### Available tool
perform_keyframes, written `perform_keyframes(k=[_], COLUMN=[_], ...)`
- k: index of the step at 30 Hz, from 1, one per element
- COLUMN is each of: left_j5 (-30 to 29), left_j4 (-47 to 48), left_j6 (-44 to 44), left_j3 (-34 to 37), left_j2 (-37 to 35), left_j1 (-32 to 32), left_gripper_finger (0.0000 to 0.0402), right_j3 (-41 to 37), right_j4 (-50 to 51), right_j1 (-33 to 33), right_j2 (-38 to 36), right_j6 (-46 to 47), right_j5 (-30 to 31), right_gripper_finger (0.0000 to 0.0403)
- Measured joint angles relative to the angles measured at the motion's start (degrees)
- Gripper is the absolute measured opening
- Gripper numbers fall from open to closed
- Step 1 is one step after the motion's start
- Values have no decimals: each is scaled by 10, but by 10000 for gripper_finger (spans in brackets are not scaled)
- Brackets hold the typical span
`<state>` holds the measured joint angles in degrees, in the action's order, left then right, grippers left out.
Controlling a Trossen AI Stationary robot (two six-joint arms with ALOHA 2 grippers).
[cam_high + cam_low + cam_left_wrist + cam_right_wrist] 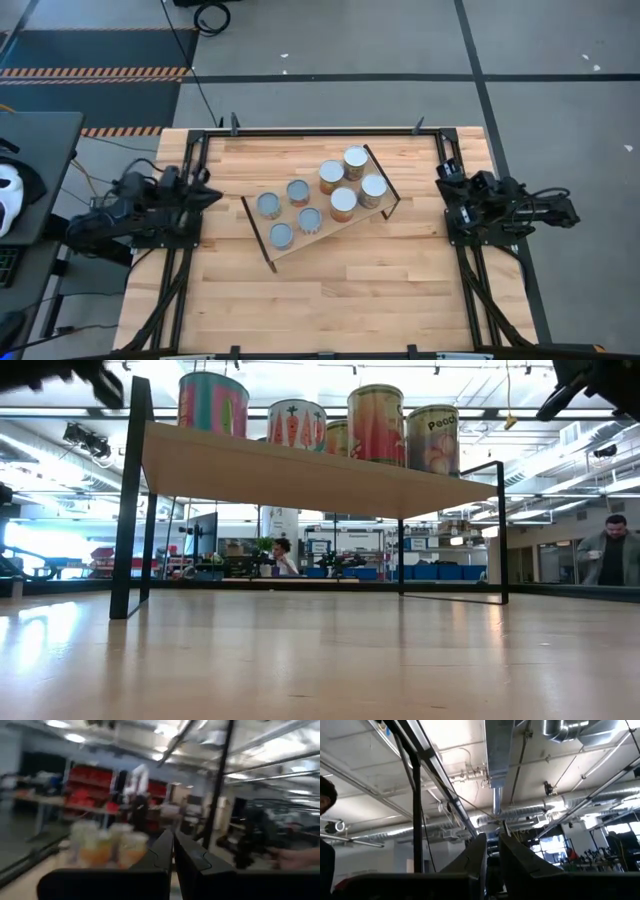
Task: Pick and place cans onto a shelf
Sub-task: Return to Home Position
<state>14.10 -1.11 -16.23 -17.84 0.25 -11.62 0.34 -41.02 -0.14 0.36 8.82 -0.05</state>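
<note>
The left gripper [208,195] sits at the left edge of the table [330,300]. Its fingers are pressed together and hold nothing. In the middle, eight cans [310,219] stand on the shelf [300,247], which sits slanted. The right gripper [447,182] sits at the right edge, fingers nearly closed, empty too.

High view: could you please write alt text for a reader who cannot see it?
Eight cans stand upright on a light wooden shelf set at a slant in the middle of the table. The left end effector and the right end effector sit at the table's left and right edges, apart from the shelf.
</note>
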Motion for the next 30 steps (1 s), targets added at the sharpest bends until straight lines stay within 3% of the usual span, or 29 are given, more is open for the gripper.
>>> perform_keyframes(k=[9, 17, 30], left_j5=[-90, -94, -9], left_j4=[-13, 24, 121], left_j6=[-32, 68, 136], left_j3=[44, 42, 43], left_j2=[2, 0, 0], left_j1=[0, 0, 0], left_gripper_finger=[23, 23, 23], right_j3=[0, 0, 0], right_j4=[57, 83, 122], right_j1=[0, 0, 0], right_j2=[0, 0, 0], right_j6=[1, -12, -5], right_j5=[-36, -45, -56], right_gripper_finger=[57, 57, 57])
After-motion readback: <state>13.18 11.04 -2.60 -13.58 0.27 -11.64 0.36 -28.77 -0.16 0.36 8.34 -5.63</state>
